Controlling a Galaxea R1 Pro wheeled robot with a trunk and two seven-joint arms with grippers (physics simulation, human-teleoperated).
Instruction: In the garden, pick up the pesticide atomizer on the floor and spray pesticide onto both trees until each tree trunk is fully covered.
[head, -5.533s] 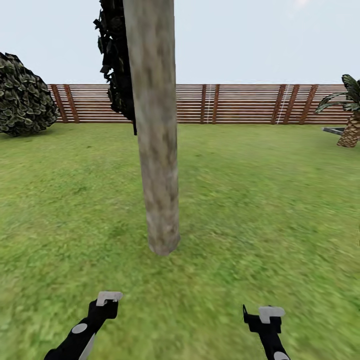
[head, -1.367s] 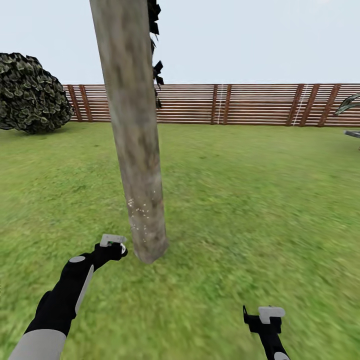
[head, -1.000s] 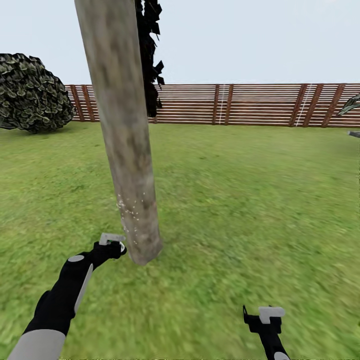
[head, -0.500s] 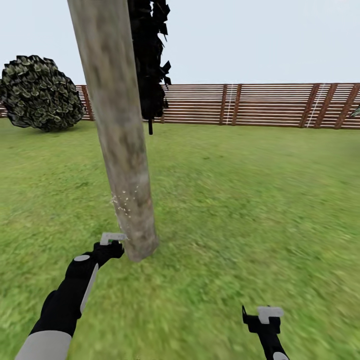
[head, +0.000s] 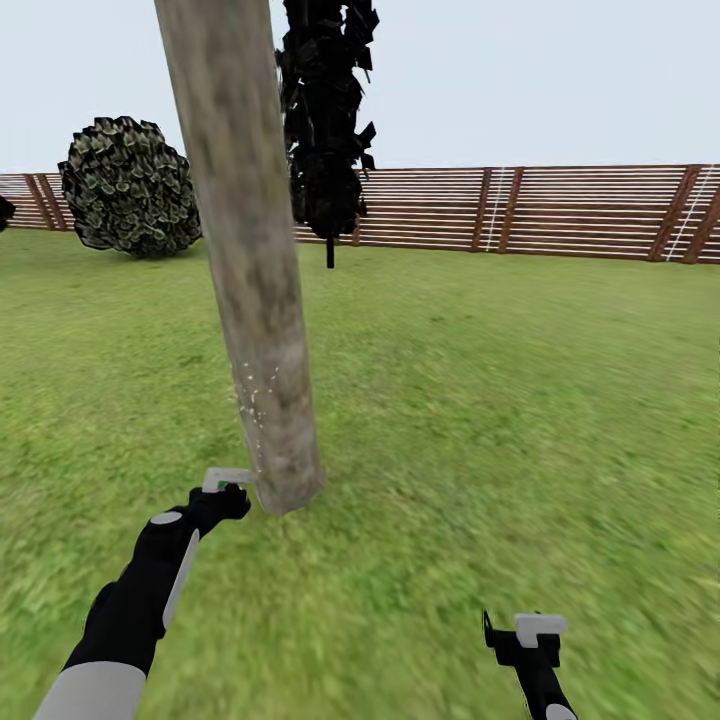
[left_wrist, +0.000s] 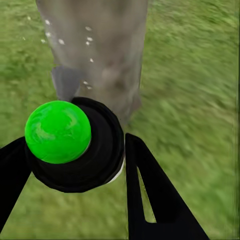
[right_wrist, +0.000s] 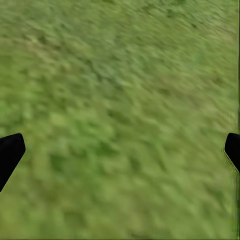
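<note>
Left pincer (head: 228, 487), seen from the head camera, reaches out on its black arm and sits just beside the base of the tree trunk (head: 255, 270), close to where the trunk meets the lawn (head: 500, 400). From here its black fingers look closed on something dark, though the held thing is too small to make out. A scatter of small white specks marks the lower part of the trunk. The trunk is thick, pale grey-brown and mottled, and leans slightly across the view. Behind it stands a slim near-black tree (head: 325, 120), a rounded leafy bush (head: 130, 187) sits further off, and a brown slat fence (head: 520, 212) closes the far edge of the lawn. The right pincer (head: 530, 640) hangs low over the grass, well apart from the trunk.

From the left wrist camera, the left pincer (left_wrist: 75, 185) has its two black fingers (left_wrist: 150, 195) closed around the pesticide atomizer (left_wrist: 75, 145), a black round body with a bright green ball top. The atomizer points at the trunk (left_wrist: 100, 45), which stands near ahead and carries white specks.

From the right wrist camera, the right pincer (right_wrist: 120, 152) is spread wide, its black fingertips (right_wrist: 10, 152) at the two edges, with nothing between them but blurred grass (right_wrist: 120, 100).
</note>
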